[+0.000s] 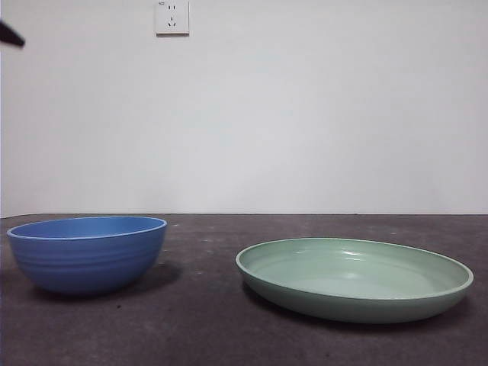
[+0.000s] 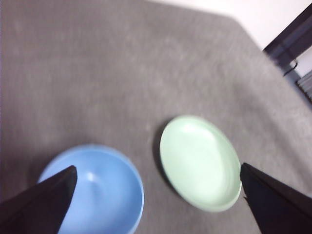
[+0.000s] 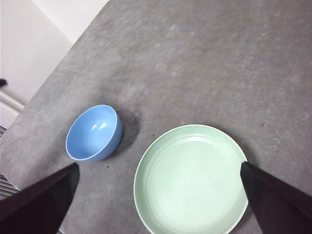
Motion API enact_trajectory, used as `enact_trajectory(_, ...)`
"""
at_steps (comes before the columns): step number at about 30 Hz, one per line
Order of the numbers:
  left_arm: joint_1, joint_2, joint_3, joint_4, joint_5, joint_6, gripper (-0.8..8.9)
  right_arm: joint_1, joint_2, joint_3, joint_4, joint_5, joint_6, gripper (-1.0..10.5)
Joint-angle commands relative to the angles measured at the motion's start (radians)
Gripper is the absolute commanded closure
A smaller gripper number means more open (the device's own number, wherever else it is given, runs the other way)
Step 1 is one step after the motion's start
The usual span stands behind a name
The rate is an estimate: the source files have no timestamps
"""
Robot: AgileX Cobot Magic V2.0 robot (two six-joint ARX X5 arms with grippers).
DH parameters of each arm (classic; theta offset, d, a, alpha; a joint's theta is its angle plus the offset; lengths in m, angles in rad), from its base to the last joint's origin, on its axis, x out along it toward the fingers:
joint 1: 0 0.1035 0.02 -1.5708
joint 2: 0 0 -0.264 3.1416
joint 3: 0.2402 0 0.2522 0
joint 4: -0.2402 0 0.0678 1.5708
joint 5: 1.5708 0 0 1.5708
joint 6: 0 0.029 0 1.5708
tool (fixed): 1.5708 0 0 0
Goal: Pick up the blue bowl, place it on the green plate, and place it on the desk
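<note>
Wall socket (image 1: 171,17): front view only. Blue bowl (image 2: 95,189) beside green plate (image 2: 200,161), below left gripper (image 2: 158,195), jaws apart, empty.

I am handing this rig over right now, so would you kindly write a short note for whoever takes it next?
Left gripper: open, holding nothing, high over the blue bowl.
Right gripper: open, holding nothing, high over the green plate.
Bowl and plate sit apart on the desk, both upright with nothing in them.
Done: nothing yet.
Left: pick up the bowl, set it on the plate, then put it back on the desk.
</note>
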Motion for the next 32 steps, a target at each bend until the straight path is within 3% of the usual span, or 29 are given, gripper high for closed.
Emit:
enact_trajectory(1,-0.002,0.077,0.019,-0.05,-0.005,0.009,1.98,0.001,0.006,0.016,0.011,-0.001,-0.008,3.5)
enact_trajectory(5,-0.002,0.196,0.019,-0.1,-0.042,0.009,2.03,0.001,0.006,0.016,0.011,-0.001,-0.008,3.5)
enact_trajectory(10,-0.002,0.355,0.019,-0.093,-0.181,0.019,2.03,0.001,0.006,0.016,0.011,-0.001,-0.008,3.5)
enact_trajectory(25,-0.015,0.665,0.019,0.032,-0.191,0.021,2.31,0.001,0.006,0.016,0.011,-0.001,-0.008,3.5)
enact_trajectory(30,-0.015,0.699,0.019,0.035,-0.191,0.035,3.75,0.001,0.006,0.016,0.011,-0.001,-0.008,3.5)
enact_trajectory(32,-0.015,0.7,0.019,0.037,-0.191,0.035,4.75,0.001,0.006,0.016,0.011,-0.001,-0.008,3.5)
